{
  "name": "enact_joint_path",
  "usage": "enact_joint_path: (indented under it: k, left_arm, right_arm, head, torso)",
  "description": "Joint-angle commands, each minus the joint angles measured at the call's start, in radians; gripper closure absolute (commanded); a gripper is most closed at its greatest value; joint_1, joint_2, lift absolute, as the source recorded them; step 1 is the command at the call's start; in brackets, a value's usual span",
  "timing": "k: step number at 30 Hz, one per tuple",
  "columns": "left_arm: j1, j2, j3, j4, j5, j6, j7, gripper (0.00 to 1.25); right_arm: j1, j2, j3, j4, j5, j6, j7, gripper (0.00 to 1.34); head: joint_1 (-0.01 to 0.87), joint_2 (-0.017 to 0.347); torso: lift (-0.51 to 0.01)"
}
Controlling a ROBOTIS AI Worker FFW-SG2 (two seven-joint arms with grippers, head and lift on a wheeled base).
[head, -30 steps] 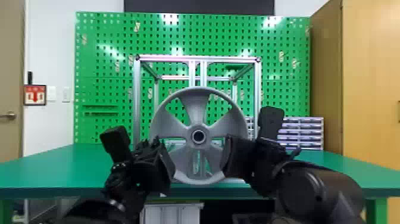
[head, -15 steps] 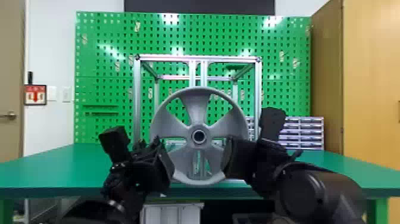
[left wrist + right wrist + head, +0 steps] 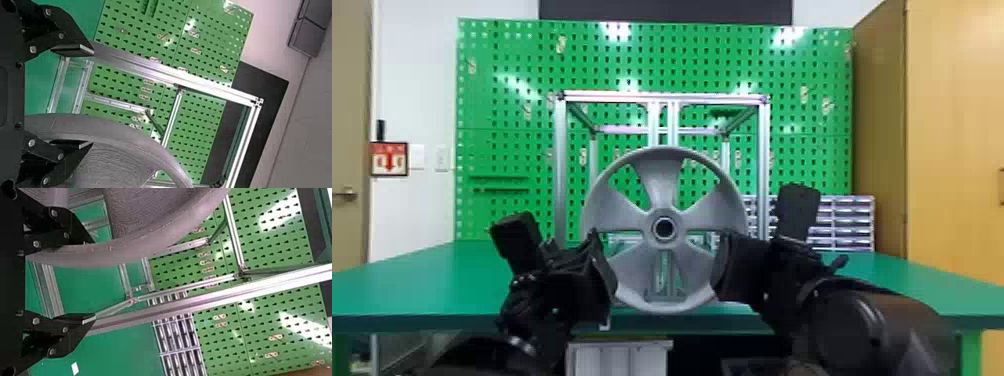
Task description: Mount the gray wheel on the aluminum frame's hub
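The gray wheel (image 3: 664,187) is in front of the aluminum frame (image 3: 561,165), between the left gripper (image 3: 604,270) and the right gripper (image 3: 724,270). The frame stands on a bench (image 3: 432,285) with a flat green top and a darker front edge; a small white piece (image 3: 75,368) lies on it. Behind the frame rises a green pegboard (image 3: 502,110) with scattered hooks, and a stack of small drawers (image 3: 847,220) sits at its right. A wooden cabinet (image 3: 952,125) closes off the right side; on the left are a white wall (image 3: 417,100), a red-and-white sign (image 3: 389,159) and a door (image 3: 349,100). A pale cabinet (image 3: 617,357) shows under the bench.

The wheel is upright, its spoked face toward the head camera, one spoke pointing straight up from the round center bore. It is a disc, so its broad extent runs up and across, while its axle line runs roughly level, from the robot toward the frame. Both pairs of jaws are spread wide, with the rim between them. Whether the wheel is seated on the hub, I cannot tell.
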Motion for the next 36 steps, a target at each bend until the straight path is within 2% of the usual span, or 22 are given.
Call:
enact_joint_path:
  k: [1, 4, 7, 9, 15, 24, 36]
  left_arm:
    - [0.0, 0.0, 0.0, -0.003, 0.0, 0.0, 0.017, 0.41]
    - [0.001, 0.0, 0.0, -0.003, 0.0, 0.0, 0.01, 0.33]
    - [0.001, 0.0, 0.0, -0.003, 0.006, 0.0, -0.003, 0.17]
    - [0.0, 0.0, 0.0, -0.003, 0.009, 0.002, -0.014, 0.11]
    - [-0.005, 0.0, 0.001, -0.004, 0.014, 0.002, -0.055, 0.11]
    - [-0.002, 0.0, 0.001, -0.014, 0.014, 0.002, -0.063, 0.11]
    - [0.071, 0.013, 0.049, -0.129, -0.058, 0.048, -0.063, 0.11]
  right_arm:
    - [0.001, 0.001, -0.001, 0.0, -0.001, -0.003, 0.007, 0.52]
    - [0.002, 0.001, -0.003, 0.0, 0.001, -0.008, 0.015, 0.41]
    - [0.004, 0.001, -0.003, 0.0, 0.006, -0.009, 0.019, 0.24]
    - [0.005, 0.001, -0.003, 0.0, 0.006, -0.011, 0.021, 0.21]
    - [0.009, 0.001, -0.003, 0.0, 0.007, -0.023, 0.025, 0.2]
    - [0.013, 0.001, -0.003, -0.006, 0.007, -0.029, 0.033, 0.19]
    - [0.078, 0.001, -0.004, -0.111, 0.006, -0.02, 0.035, 0.19]
  head:
    - [-0.005, 0.006]
    - [-0.005, 0.006]
    - [-0.005, 0.006]
    - [-0.005, 0.006]
    - [-0.005, 0.006]
    - [-0.005, 0.006]
    - [-0.005, 0.006]
  torso:
    - [-0.499]
    - [-0.499]
    - [-0.499]
    - [-0.499]
    - [-0.499]
    - [-0.499]
    - [-0.499]
